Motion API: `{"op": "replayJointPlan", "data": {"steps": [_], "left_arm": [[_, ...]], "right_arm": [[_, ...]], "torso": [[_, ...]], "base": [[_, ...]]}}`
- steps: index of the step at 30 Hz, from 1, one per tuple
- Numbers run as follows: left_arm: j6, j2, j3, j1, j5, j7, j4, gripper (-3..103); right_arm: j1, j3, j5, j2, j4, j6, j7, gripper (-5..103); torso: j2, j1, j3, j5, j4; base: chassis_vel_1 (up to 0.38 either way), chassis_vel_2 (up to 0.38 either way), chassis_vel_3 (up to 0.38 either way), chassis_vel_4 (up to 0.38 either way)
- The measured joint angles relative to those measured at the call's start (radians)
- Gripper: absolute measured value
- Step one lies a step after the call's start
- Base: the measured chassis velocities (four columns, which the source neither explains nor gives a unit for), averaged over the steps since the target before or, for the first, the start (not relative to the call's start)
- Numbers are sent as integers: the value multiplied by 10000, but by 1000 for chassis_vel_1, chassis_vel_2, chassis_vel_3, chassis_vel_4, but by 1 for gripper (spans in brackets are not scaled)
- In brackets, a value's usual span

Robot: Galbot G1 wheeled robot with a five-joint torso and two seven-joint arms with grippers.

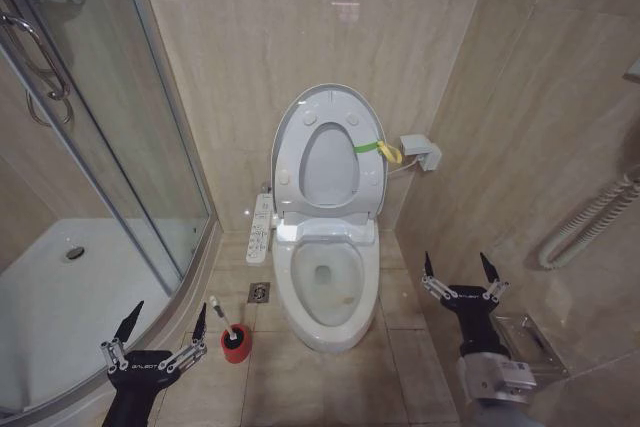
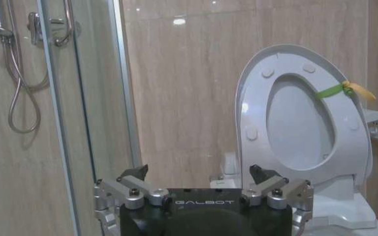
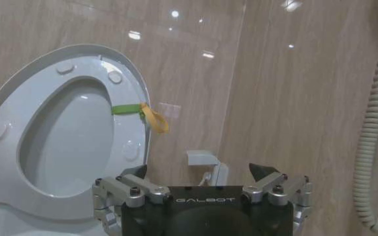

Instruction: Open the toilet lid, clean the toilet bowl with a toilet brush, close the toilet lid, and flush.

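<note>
Nearest the camera, left gripper (image 1: pixel 166 319) hangs low over the tiled floor (image 1: pixel 330 377), beside the curved rim of the shower tray (image 1: pixel 60 327). Fingers spread wide, nothing between them. Right gripper (image 1: pixel 458 271) hangs at similar height on the other side of the toilet, close to the right-hand wall; also spread wide and holding nothing.

Just beyond the left gripper: toilet brush (image 1: pixel 222 317), white handle leaning out of its red holder cup (image 1: pixel 236 343), which stands on the floor near the front left of the bowl. Apart from both grippers.

Between the two arms, toilet bowl (image 1: pixel 327 282), white, uncovered, a little water at the bottom. A floor drain (image 1: pixel 259 292) lies just left of it.

Farther back: toilet lid (image 1: pixel 330 152) stands raised against the rear wall with the ring seat up against it, bumper pads facing out. A yellow-green strap (image 1: pixel 378 150) is looped at its right edge. White control panel (image 1: pixel 260 229) runs along the toilet's left side. Glass shower door (image 1: pixel 90 137) far left; a coiled hose (image 1: pixel 590 222) hangs on the right wall.
</note>
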Motion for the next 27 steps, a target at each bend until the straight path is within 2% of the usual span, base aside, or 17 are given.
{"op": "replayJointPlan", "data": {"steps": [14, 27], "left_arm": [[0, 0, 0, 0, 0, 0, -1, 100], [0, 0, 0, 0, 0, 0, 0, 100]], "right_arm": [[-687, -25, -53, 301, 457, -175, 194, 100], [-837, -203, 188, 305, 671, -838, 393, 100]], "torso": [[0, 0, 0, 0, -1], [0, 0, 0, 0, 0]], "base": [[0, 0, 0, 0], [0, 0, 0, 0]]}}
